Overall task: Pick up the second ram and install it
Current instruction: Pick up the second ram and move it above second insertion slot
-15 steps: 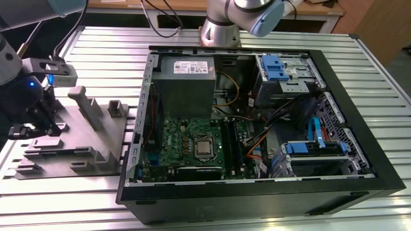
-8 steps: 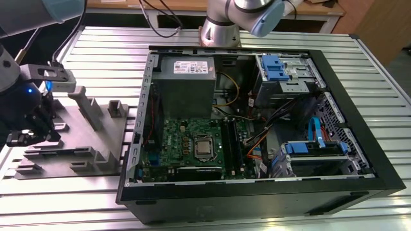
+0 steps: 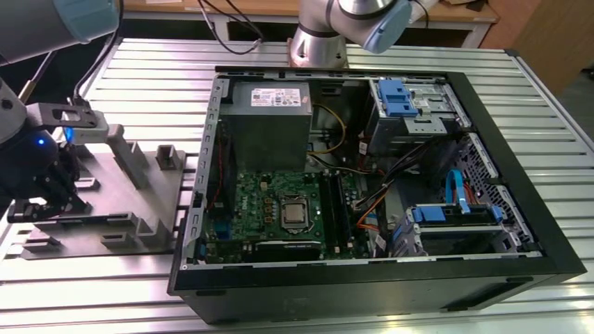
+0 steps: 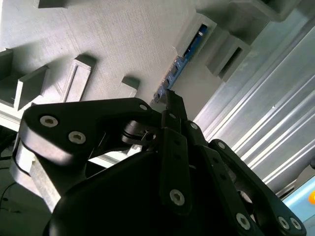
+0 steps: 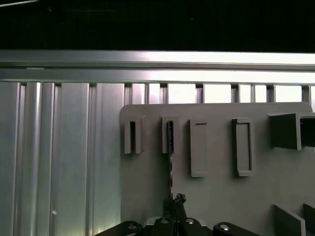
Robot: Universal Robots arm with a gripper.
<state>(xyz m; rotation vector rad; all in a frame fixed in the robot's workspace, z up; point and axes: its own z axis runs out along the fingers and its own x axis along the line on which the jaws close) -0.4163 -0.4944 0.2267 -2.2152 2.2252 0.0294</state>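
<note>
The second ram [image 4: 181,63] is a thin blue-green stick standing on edge in a slot of the grey holder plate [image 4: 123,34]. In the first wrist view it shows as a dark narrow line [image 5: 170,157] running from a slot towards my fingers. My gripper [image 4: 170,97] is shut on the stick's near end, its black fingertips [image 5: 177,200] pressed together around it. In the exterior view my gripper [image 3: 51,198] hangs low over the holder plate [image 3: 111,209] at the exterior view's left, beside the open computer case [image 3: 371,181].
The green motherboard [image 3: 278,209] with its square silver CPU lies inside the case, long black slots [image 3: 336,209] beside it. A grey power supply [image 3: 269,118], blue drive brackets [image 3: 394,97] and cables crowd the case. Raised grey blocks [image 3: 139,160] stand on the holder plate. Ribbed metal tabletop [image 5: 64,147] surrounds everything.
</note>
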